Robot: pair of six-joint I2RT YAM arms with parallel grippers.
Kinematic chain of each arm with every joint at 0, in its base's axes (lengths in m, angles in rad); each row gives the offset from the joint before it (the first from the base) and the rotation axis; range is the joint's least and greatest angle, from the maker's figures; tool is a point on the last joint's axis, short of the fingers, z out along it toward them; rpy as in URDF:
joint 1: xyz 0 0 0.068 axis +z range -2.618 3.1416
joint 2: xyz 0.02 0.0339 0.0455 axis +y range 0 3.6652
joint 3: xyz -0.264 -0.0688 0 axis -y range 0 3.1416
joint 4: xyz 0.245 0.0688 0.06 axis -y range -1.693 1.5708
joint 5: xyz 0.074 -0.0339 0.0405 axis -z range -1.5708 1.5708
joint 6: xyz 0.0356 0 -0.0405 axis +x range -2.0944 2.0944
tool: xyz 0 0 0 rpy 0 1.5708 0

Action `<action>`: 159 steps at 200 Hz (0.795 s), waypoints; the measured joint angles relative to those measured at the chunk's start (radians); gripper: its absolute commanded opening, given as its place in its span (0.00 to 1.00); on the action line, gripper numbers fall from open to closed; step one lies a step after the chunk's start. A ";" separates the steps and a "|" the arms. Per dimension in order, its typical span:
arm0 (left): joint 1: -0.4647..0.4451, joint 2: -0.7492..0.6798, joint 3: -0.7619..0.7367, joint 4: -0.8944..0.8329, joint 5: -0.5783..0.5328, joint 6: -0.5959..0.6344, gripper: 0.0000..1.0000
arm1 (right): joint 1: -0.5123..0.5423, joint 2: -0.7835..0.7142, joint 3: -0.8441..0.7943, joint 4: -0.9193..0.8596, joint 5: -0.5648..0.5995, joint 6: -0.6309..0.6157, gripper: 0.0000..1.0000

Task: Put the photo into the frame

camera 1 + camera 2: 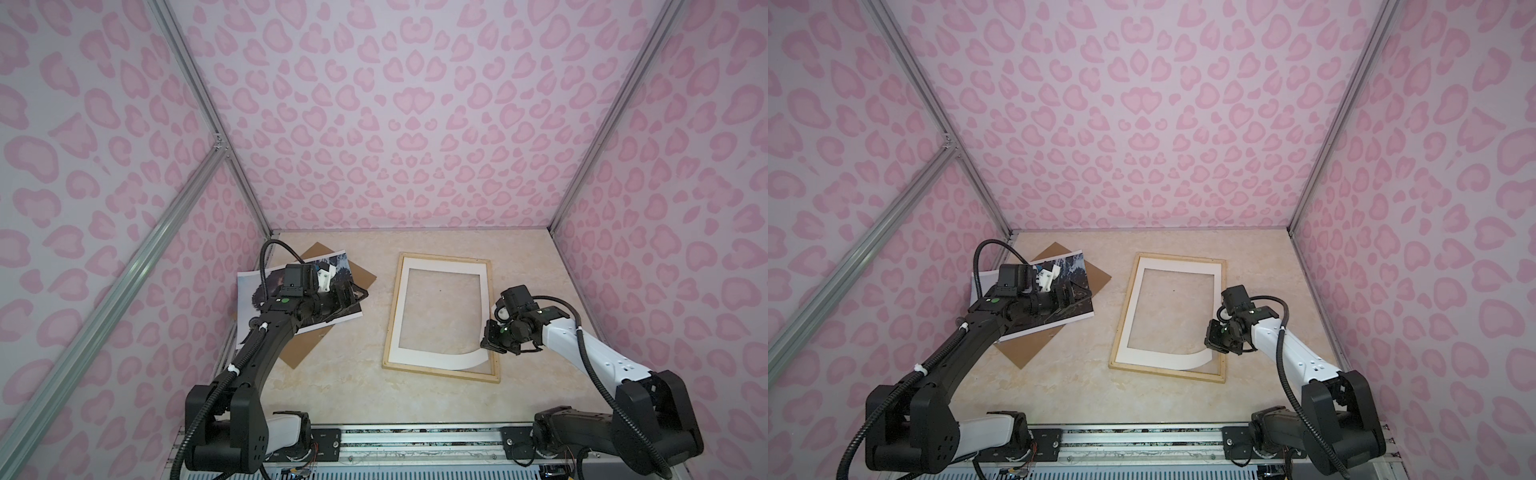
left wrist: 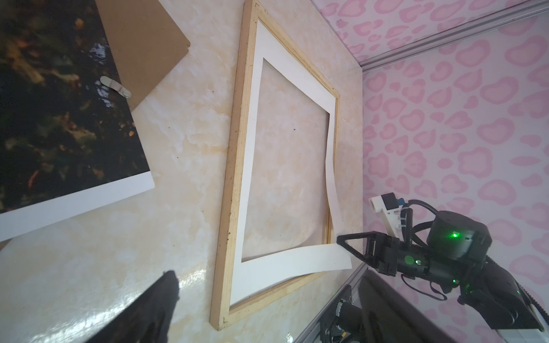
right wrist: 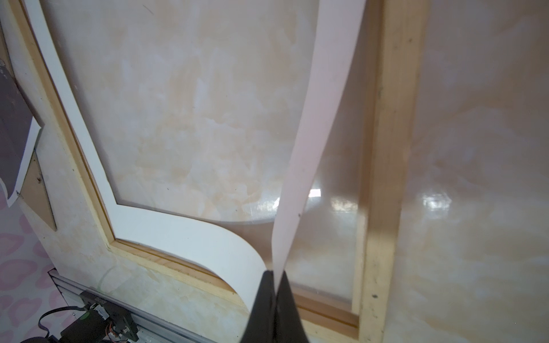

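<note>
A: Which step?
B: Preparing the frame (image 1: 392, 316), just beneath the right claw (image 3: 274, 274), which is clamped on a raised corner of the white mat (image 1: 440, 262). The photo (image 2: 59, 118) lies under the left claw (image 1: 353, 297), jaws spread, nothing gripped.
A: Next?
B: Likely seat the mat flat, then fetch the photo.

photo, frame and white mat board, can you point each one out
photo (image 2: 59, 118), left wrist view, on its dark printed area
frame (image 2: 235, 166), left wrist view, on a long wooden side strip
white mat board (image 3: 178, 233), right wrist view, on its curled-up strip
</note>
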 measured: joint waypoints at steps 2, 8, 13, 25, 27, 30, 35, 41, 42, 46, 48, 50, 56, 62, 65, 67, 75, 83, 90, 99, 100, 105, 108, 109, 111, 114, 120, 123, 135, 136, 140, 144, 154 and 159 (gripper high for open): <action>0.000 0.000 0.000 0.000 0.000 0.000 0.97 | 0.000 0.001 0.000 0.001 0.000 0.000 0.01; 0.000 0.000 0.000 0.000 0.000 0.000 0.97 | 0.000 0.002 0.000 0.004 0.000 0.000 0.04; 0.000 0.000 0.000 0.000 0.000 0.000 0.97 | 0.000 0.003 0.000 0.008 0.000 0.000 0.06; 0.000 0.000 0.000 0.000 0.000 0.000 0.97 | 0.000 0.005 -0.005 0.018 0.001 0.005 0.18; 0.000 0.000 0.000 0.000 0.000 0.000 0.97 | 0.000 0.005 -0.006 0.019 0.001 0.008 0.20; 0.000 0.000 0.000 0.000 0.000 0.000 0.97 | 0.000 0.005 -0.008 0.021 0.003 0.010 0.22; 0.000 0.000 0.000 0.000 0.000 0.000 0.97 | 0.000 0.005 -0.012 0.023 0.007 0.014 0.26; 0.000 0.000 0.000 0.000 0.000 0.000 0.97 | -0.001 0.005 -0.018 0.025 0.009 0.014 0.33; 0.000 0.000 0.000 0.000 0.000 0.000 0.97 | -0.001 0.005 -0.020 0.026 0.010 0.015 0.35; 0.000 0.000 0.000 0.000 0.000 0.000 0.97 | -0.004 0.005 -0.025 0.028 0.010 0.018 0.40; 0.000 0.000 0.000 0.000 0.000 0.000 0.97 | -0.005 0.005 -0.027 0.028 0.011 0.019 0.43; 0.000 0.000 0.000 0.000 0.000 0.000 0.97 | -0.006 0.005 -0.029 0.029 0.011 0.019 0.45; 0.000 0.000 0.000 0.000 0.000 0.000 0.97 | -0.011 0.004 -0.039 0.033 0.011 0.019 0.52; 0.000 0.001 0.000 0.000 0.000 0.000 0.97 | -0.015 0.003 -0.047 0.037 0.010 0.027 0.61; 0.000 0.002 0.000 0.000 0.000 -0.001 0.97 | -0.018 0.002 -0.050 0.036 0.011 0.027 0.63; 0.000 0.002 0.000 0.000 0.000 -0.001 0.97 | -0.021 0.001 -0.053 0.037 0.011 0.028 0.66; 0.000 0.004 0.000 0.000 0.000 -0.004 0.97 | -0.032 -0.005 -0.061 0.039 0.011 0.036 0.78; 0.000 0.006 0.000 0.000 0.000 -0.005 0.97 | -0.043 -0.012 -0.063 0.036 0.013 0.047 0.91; -0.002 0.008 0.000 0.000 0.000 -0.010 0.97 | -0.053 -0.021 -0.063 0.035 0.017 0.048 0.98; -0.003 0.012 0.000 -0.001 -0.001 -0.010 0.97 | -0.067 -0.034 -0.056 0.027 0.028 0.048 0.98; -0.004 0.013 0.000 -0.002 -0.002 -0.010 0.97 | -0.067 -0.034 -0.056 0.027 0.028 0.048 0.98; -0.006 0.014 0.000 -0.003 -0.004 -0.010 0.97 | -0.077 -0.044 -0.048 0.021 0.037 0.048 0.98; -0.010 0.016 0.000 -0.005 -0.008 -0.010 0.97 | -0.082 -0.050 -0.043 0.018 0.042 0.048 0.98; -0.012 0.016 0.000 -0.005 -0.010 -0.010 0.97 | -0.084 -0.051 -0.042 0.018 0.042 0.049 0.98; -0.014 0.017 0.000 -0.006 -0.011 -0.009 0.97 | -0.087 -0.053 -0.040 0.017 0.046 0.049 0.98; -0.018 0.019 0.000 -0.008 -0.015 -0.008 0.97 | -0.095 -0.060 -0.035 0.017 0.055 0.049 0.98; -0.028 0.021 0.000 -0.010 -0.021 -0.006 0.97 | -0.105 -0.067 -0.028 0.018 0.068 0.049 0.98; -0.035 0.023 0.000 -0.012 -0.026 -0.006 0.97 | -0.111 -0.069 -0.026 0.019 0.072 0.049 0.98; -0.072 0.035 0.000 -0.021 -0.052 0.000 0.97 | -0.133 -0.068 -0.022 0.031 0.090 0.048 0.98; -0.078 0.037 0.000 -0.021 -0.055 0.000 0.97 | -0.134 -0.067 -0.022 0.033 0.091 0.047 0.98; -0.090 0.042 -0.001 -0.023 -0.064 0.001 0.97 | -0.142 -0.060 -0.021 0.042 0.093 0.045 0.98; -0.110 0.050 -0.002 -0.025 -0.076 0.001 0.97 | -0.146 -0.053 -0.019 0.046 0.094 0.045 0.98; -0.150 0.069 -0.008 -0.030 -0.113 0.001 0.97 | -0.155 -0.018 -0.004 0.064 0.094 0.045 0.98; -0.175 0.083 -0.012 -0.035 -0.131 0.001 0.97 | -0.156 0.010 0.011 0.076 0.093 0.044 0.98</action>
